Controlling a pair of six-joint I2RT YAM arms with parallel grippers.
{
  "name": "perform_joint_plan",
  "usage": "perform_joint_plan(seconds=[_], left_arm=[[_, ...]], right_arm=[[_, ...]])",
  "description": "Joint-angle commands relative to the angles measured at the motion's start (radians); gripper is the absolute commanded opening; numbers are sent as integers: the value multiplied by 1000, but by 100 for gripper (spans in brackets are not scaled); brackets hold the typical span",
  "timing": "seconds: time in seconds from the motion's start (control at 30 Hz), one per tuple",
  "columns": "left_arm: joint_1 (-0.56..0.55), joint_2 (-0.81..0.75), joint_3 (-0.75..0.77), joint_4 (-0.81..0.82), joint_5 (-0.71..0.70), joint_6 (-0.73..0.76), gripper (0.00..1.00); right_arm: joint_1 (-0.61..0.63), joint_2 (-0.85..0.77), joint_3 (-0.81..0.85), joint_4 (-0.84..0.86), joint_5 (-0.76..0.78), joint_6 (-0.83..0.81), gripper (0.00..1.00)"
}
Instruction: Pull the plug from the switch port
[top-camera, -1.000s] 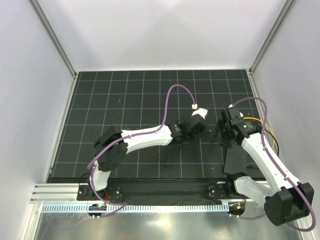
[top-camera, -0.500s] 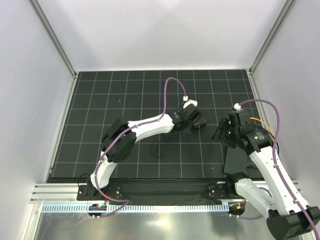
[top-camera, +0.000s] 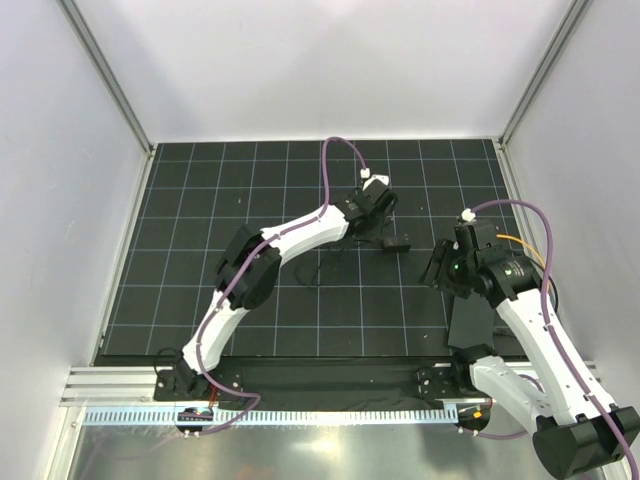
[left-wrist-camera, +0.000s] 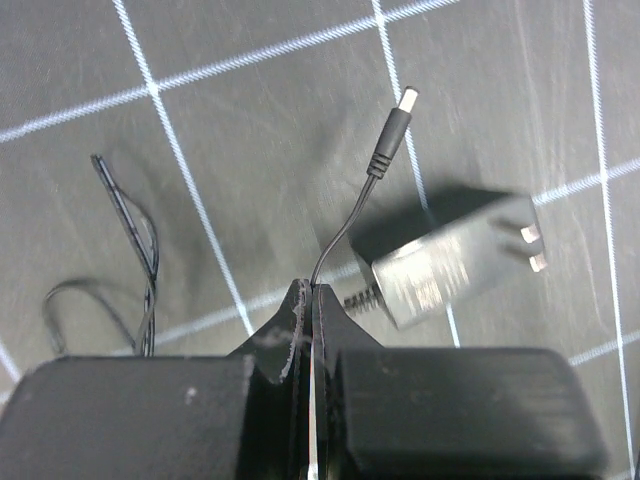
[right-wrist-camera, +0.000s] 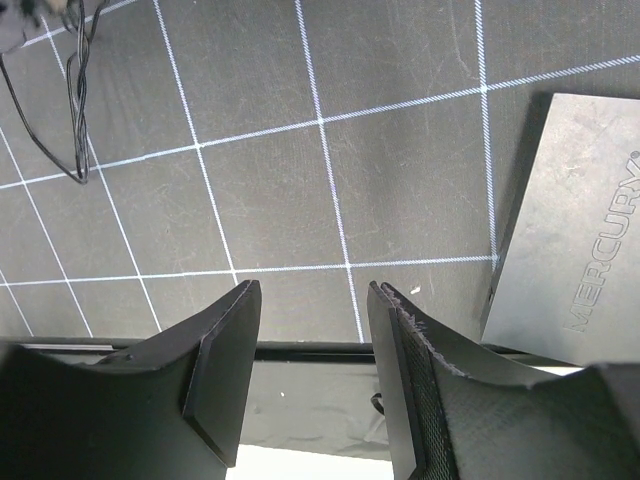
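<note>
Left hand (left-wrist-camera: 305, 292) is clenched on the thin wire (left-wrist-camera: 338, 232), the plug (left-wrist-camera: 392, 132) held free at 1 o'clock, axis likewise, well apart from the switch box (right-wrist-camera: 570, 250) at 3 o'clock of the released right hand (right-wrist-camera: 310, 300).

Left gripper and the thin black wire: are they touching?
Touching. The left wrist view shows the wire pinched in the shut left gripper.

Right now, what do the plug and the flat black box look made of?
The plug: pale shiny tip, likely metal; matte black moulded sleeve, rubber or plastic. The box: probably plastic, matte black, fine-grained face with moulded MERCURY lettering.
</note>
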Motion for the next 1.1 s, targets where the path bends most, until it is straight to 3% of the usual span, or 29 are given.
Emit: perform_joint_plan(seconds=[0.0, 0.2, 0.4, 0.47, 0.57, 0.6, 0.7, 0.8, 0.97, 1.07], left_arm=[[25, 46, 84, -18, 50, 0, 0], [73, 126, 180, -23, 93, 12, 0], [111, 126, 257, -18, 125, 26, 1], [116, 94, 252, -20, 124, 40, 7], [114, 33, 224, -26, 127, 46, 27], [116, 14, 208, -26, 130, 49, 38], [114, -56, 146, -26, 130, 53, 58], [114, -110, 111, -26, 136, 63, 68], [98, -196, 66, -40, 151, 43, 70], [47, -266, 14, -33, 157, 50, 63]], right_arm=[[4, -14, 32, -7, 19, -9, 55], [4, -2, 90, -44, 97, -17, 56], [2, 21, 126, -70, 73, 5, 56], [4, 28, 133, -81, 64, 18, 55], [4, 25, 138, -88, 62, 38, 56], [4, 25, 141, -93, 77, 43, 56], [4, 30, 153, -113, 102, 61, 56], [2, 41, 172, -140, 145, 90, 56], [1, 48, 195, -165, 267, 169, 56], [-8, 79, 218, -200, 347, 221, 56]])
